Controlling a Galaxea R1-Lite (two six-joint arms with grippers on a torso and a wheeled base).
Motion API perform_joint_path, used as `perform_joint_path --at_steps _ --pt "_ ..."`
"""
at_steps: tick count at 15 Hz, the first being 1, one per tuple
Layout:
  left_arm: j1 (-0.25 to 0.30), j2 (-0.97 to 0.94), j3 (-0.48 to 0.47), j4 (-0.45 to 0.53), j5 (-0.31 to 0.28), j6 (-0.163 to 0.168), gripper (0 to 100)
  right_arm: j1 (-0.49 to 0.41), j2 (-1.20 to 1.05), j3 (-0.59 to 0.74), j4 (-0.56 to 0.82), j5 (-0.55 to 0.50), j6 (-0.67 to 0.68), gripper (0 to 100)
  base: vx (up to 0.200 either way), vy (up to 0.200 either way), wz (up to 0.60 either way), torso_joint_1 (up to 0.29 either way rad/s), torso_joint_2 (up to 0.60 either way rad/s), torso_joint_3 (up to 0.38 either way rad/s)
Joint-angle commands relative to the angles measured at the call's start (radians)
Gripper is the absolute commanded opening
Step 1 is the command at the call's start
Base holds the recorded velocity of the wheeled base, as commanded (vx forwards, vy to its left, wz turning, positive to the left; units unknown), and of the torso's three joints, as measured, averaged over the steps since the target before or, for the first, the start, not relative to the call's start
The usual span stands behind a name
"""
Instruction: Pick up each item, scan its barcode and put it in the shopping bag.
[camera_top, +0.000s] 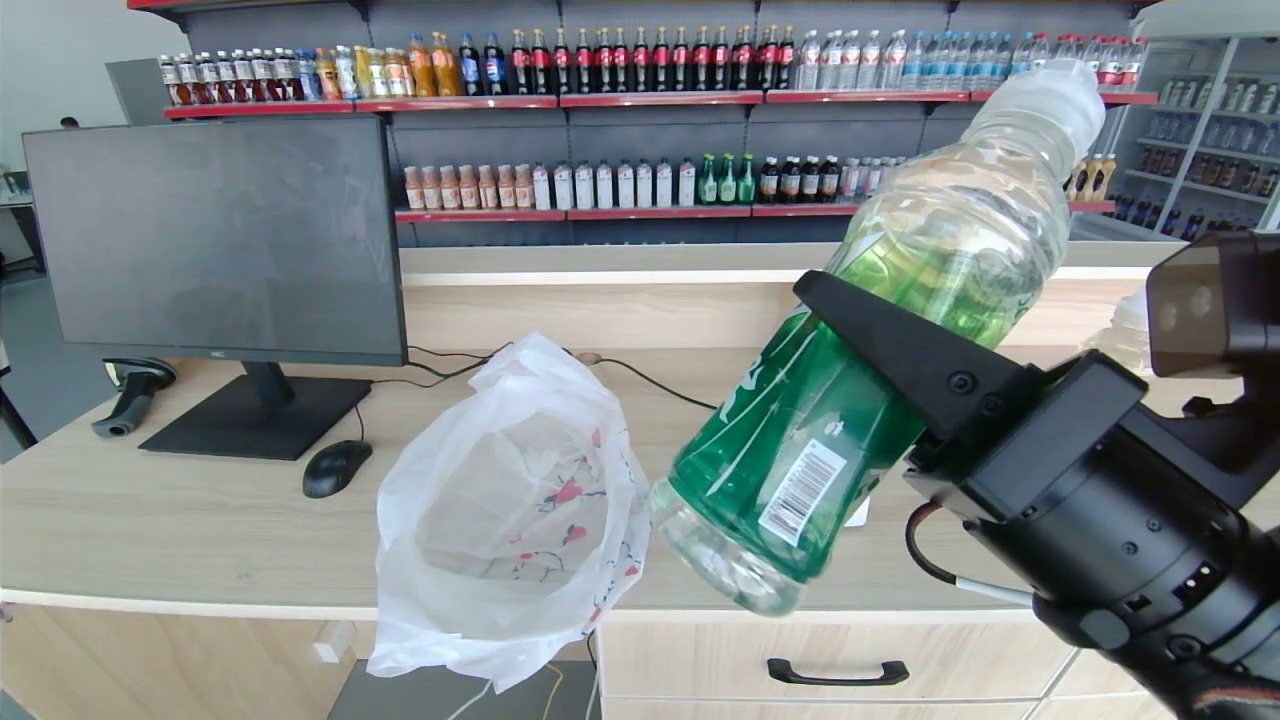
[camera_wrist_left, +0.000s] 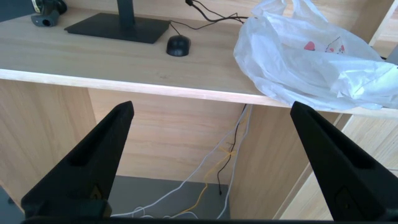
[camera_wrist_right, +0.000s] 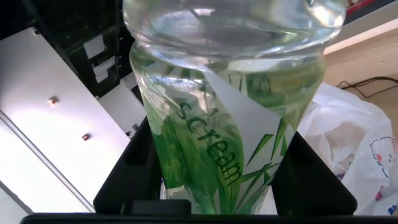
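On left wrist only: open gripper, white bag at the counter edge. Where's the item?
Observer: The right gripper is shut on a clear plastic bottle with a green label, held tilted just right of the white plastic shopping bag.
Operator: Barcode showing?
Observer: Yes, the white barcode faces the head camera, near the bottle's base.
Operator: Bag open?
Observer: Its mouth stands open, facing up toward the head camera.

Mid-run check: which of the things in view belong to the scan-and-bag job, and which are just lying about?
Job: green bottle, held by right gripper; shopping bag; handheld scanner.
Lying about: monitor; mouse; cables; shelved drinks.
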Motion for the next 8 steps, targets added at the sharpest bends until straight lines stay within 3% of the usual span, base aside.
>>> perform_joint_path --at_steps 1,8 --pt "0.0 0.0 0.0 0.0 0.0 0.0 100 0.0 -0.002 0.003 -0.002 0.0 0.0 0 0.0 0.0 0.0 0.0 0.0 0.0" --pt "0.0 0.0 0.0 0.0 0.0 0.0 100 0.0 -0.01 0.009 -0.002 0.0 -0.012 0 0.0 0.0 0.0 0.0 0.0 0.0"
